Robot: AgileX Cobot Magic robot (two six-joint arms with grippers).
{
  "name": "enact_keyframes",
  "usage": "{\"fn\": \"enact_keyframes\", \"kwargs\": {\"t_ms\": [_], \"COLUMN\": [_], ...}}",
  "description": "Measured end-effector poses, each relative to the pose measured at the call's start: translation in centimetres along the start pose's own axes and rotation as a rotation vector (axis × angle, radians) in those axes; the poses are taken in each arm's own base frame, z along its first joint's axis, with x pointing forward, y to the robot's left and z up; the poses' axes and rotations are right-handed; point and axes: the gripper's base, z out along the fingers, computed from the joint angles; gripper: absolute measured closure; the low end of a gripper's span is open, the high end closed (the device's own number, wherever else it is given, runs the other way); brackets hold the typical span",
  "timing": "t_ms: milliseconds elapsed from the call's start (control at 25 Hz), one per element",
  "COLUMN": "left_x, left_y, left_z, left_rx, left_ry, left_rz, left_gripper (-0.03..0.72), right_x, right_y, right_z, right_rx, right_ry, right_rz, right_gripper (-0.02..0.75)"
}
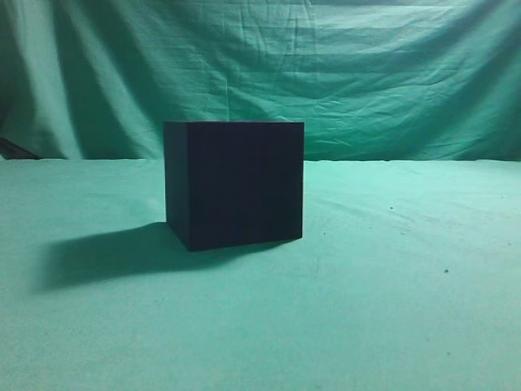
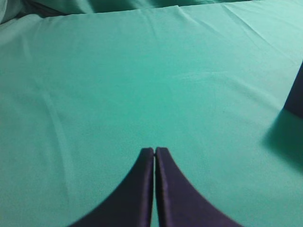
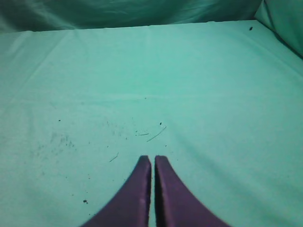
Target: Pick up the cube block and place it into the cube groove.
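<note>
Exterior view low along the green cloth (image 1: 391, 309); both wrist views angled down onto it.

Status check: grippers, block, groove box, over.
Left gripper shut, empty; right gripper shut, empty. Cube groove alone on green cloth. Cube block not in view.

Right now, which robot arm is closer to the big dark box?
Probably left. The big dark box shows at the right edge of the left wrist view, near the left gripper. The right gripper sees only green cloth.
</note>
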Motion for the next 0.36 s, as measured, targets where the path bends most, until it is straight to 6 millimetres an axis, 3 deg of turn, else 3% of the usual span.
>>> {"fn": "enact_keyframes", "kwargs": {"t_ms": [360], "left_x": [0.00], "left_y": [0.00], "left_z": [0.00], "left_rx": [0.000], "left_ry": [0.000], "left_rz": [0.000], "left_gripper": [0.688], "right_x": [0.01], "right_y": [0.05], "right_z": [0.00], "right_rx": [-0.006], "right_ry": [0.002], "right_rz": [-0.001], "right_gripper": [0.738]}}
